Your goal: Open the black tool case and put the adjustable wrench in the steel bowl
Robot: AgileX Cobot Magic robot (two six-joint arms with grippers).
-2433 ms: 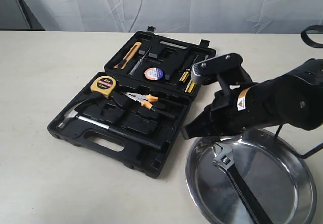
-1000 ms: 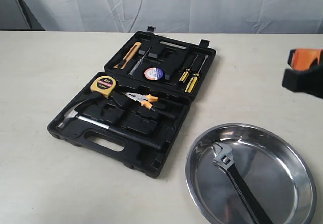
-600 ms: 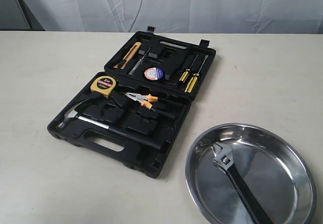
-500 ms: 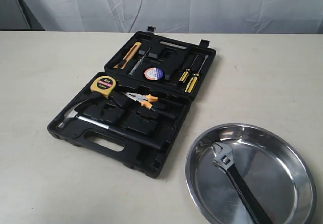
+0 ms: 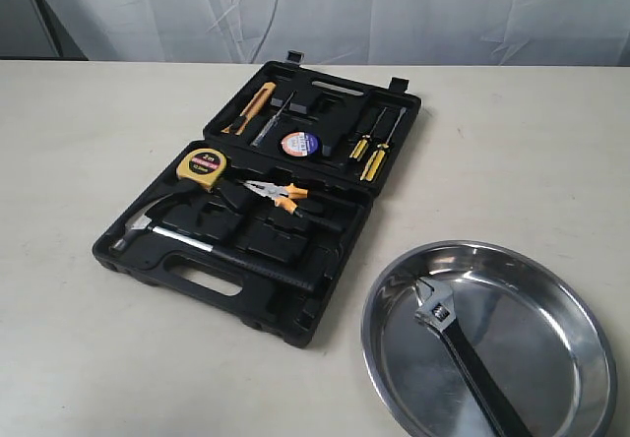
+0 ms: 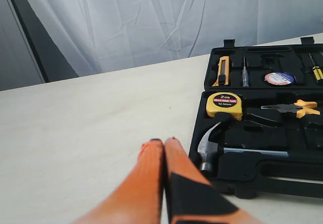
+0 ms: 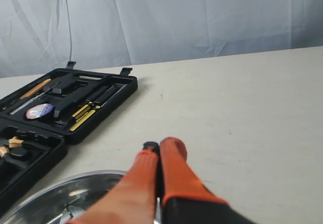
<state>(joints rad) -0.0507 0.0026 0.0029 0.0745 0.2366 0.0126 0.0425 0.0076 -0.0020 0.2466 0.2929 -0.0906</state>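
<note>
The black tool case [image 5: 258, 289] lies open on the table, lid flat behind its base. The adjustable wrench [image 5: 463, 353] rests inside the steel bowl [image 5: 581, 314], silver head toward the case, black handle running to the near rim. Neither arm shows in the exterior view. My left gripper [image 6: 163, 142] is shut and empty, hovering over the table beside the case [image 6: 232, 183] near the hammer head. My right gripper [image 7: 160, 147] is shut and empty, above the bowl's rim [image 7: 65, 186], with the case [image 7: 91, 128] off to one side.
The case holds a hammer [image 5: 212, 248], yellow tape measure [image 5: 202, 165], orange-handled pliers [image 5: 281, 192], a tape roll [image 5: 299, 143], a utility knife [image 5: 251, 107] and yellow screwdrivers [image 5: 368, 154]. A pale curtain [image 5: 325, 9] hangs behind the table.
The right arm, which stood over the bowl 2.4 s ago, has drawn back to the right and out of the exterior view. The wrench lies still in the bowl.
</note>
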